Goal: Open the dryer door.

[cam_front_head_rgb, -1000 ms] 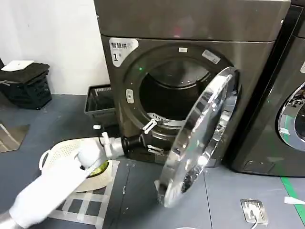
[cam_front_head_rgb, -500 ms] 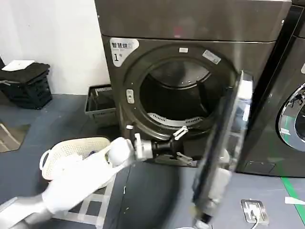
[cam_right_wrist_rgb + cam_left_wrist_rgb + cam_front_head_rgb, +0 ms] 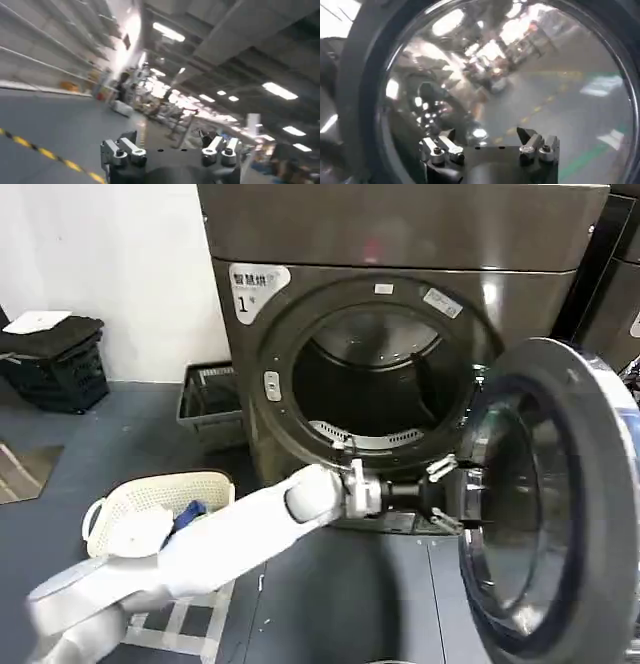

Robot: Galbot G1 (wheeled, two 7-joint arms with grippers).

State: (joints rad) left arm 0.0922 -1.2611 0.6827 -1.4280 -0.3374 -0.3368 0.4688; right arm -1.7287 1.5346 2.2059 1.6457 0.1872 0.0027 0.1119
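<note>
The dryer (image 3: 400, 234), dark grey-brown with a white "1" sticker (image 3: 250, 289), stands with its round drum opening (image 3: 375, 384) uncovered. The dryer door (image 3: 590, 484) hangs wide open at the right, its inner side and dark glass bowl (image 3: 515, 514) turned toward me. My left arm stretches across below the opening, and my left gripper (image 3: 448, 494) is open at the bowl's near edge, holding nothing. In the left wrist view the glass bowl (image 3: 510, 75) lies just ahead of the open left gripper (image 3: 487, 140). My right gripper (image 3: 167, 142) is open and empty, facing the room.
A white laundry basket (image 3: 150, 504) with clothes sits on the floor at the left under my arm. A dark basket (image 3: 205, 399) stands beside the dryer, with a black crate (image 3: 55, 364) by the wall. A neighbouring dark machine (image 3: 610, 284) lies behind the open door.
The door has swung from half open through edge-on to wide open at the right. My left arm moved rightward with it, its gripper staying by the door.
</note>
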